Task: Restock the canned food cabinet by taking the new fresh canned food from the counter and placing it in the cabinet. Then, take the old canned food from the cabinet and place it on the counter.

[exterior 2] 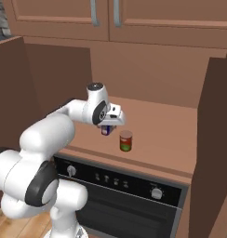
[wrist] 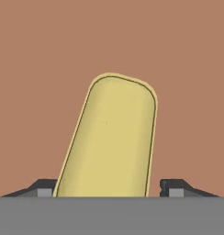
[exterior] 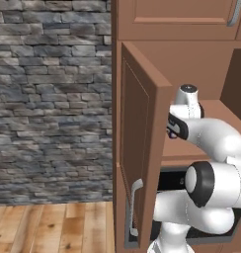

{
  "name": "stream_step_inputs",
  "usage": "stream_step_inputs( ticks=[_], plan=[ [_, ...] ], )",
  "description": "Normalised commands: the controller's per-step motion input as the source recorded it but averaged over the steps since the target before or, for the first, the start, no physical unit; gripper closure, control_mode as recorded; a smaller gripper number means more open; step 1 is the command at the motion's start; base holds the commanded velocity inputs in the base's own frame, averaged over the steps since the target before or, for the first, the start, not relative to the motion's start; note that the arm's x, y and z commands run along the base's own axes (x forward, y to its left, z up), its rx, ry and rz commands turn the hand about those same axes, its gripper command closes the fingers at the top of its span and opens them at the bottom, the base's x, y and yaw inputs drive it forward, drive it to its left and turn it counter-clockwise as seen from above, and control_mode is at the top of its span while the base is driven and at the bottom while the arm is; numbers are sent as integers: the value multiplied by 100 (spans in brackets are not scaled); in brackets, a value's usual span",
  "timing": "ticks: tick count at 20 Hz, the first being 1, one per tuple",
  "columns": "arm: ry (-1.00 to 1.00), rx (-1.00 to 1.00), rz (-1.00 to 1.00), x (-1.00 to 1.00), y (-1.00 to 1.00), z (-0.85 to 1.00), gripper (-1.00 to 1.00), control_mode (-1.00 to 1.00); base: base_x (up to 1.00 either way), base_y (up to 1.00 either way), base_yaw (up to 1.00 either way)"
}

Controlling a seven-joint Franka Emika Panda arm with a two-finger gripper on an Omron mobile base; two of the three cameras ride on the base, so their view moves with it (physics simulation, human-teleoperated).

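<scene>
Yellow fills the middle of my hand view: the top of the new can (wrist: pixel 109 137), sitting between the 2 dark fingertips (wrist: pixel 176 188) at the bottom edge, with bare brown shelf behind it. I read that as the gripper (exterior 2: pixel 107 128) open around the blue-and-yellow can, which shows as a dark blue patch under the hand at the centre of the right base view.

It is low down at the cabinet shelf (exterior 2: pixel 171 135), inside the open compartment; from these angles I cannot tell if the can's base touches the wood. The yellow face looks tilted in the hand view, so I judge the can may be slightly off square between the fingers.

Just to the right of the gripper in the right base view stands the old red can (exterior 2: pixel 126 141), upright near the shelf's front edge, close beside but apart from the blue one. That small gap matters: moving the fingers sideways could nudge it.

The cabinet door (exterior: pixel 140 148) hangs open through the centre of the left base view, hiding the fingertips. The black oven (exterior 2: pixel 129 195) sits below the shelf.
</scene>
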Motion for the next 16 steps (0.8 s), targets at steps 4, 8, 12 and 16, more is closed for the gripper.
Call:
stream_step_inputs(
  ticks=[4,8,12,16],
  plan=[
    [0,0,0,0,0,1,-100,-100,0,0,0],
    [-8,0,0,-17,0,12,-100,-100,0,0,0],
    [-23,2,0,-37,-9,37,-100,-100,0,0,0],
    [-21,1,0,-52,-19,35,-100,-100,0,0,0]
  ],
)
